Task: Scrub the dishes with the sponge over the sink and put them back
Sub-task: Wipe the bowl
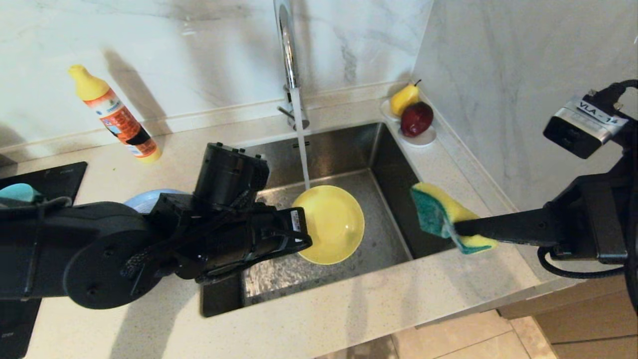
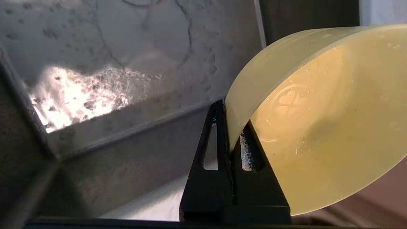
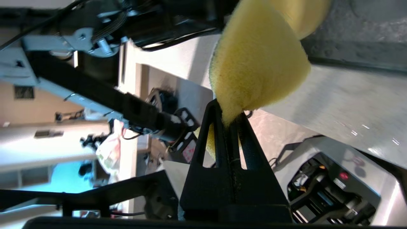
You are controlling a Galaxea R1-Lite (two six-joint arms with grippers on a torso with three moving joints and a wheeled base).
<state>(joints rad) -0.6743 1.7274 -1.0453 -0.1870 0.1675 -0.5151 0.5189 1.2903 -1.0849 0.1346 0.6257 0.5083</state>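
Head view: left gripper (image 1: 305, 238) at centre, angled steeply down over the sink (image 1: 389, 149), pinching the yellow bowl (image 1: 331, 224) under the tap's stream; right gripper (image 1: 454, 228) at right, clamping the sponge (image 1: 443, 215). Left wrist view: fingers (image 2: 219, 140) nipping the bowl's rim. Right wrist view: fingers (image 3: 219, 140) squeezing the sponge's yellow face.

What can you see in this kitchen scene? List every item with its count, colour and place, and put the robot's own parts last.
yellow-green bowl: 1, yellow-green, held over the sink under the running water
sponge: 1, yellow and green, above the sink's right edge
sink: 1, steel, centre
tap: 1, chrome, behind the sink, running
grey-blue plate: 1, counter left of sink, partly hidden
teal bowl: 1, far left
detergent bottle: 1, orange, yellow cap, back left
white dish: 1, back right corner, holding pear and red fruit
left gripper: shut on bowl rim
right gripper: shut on sponge
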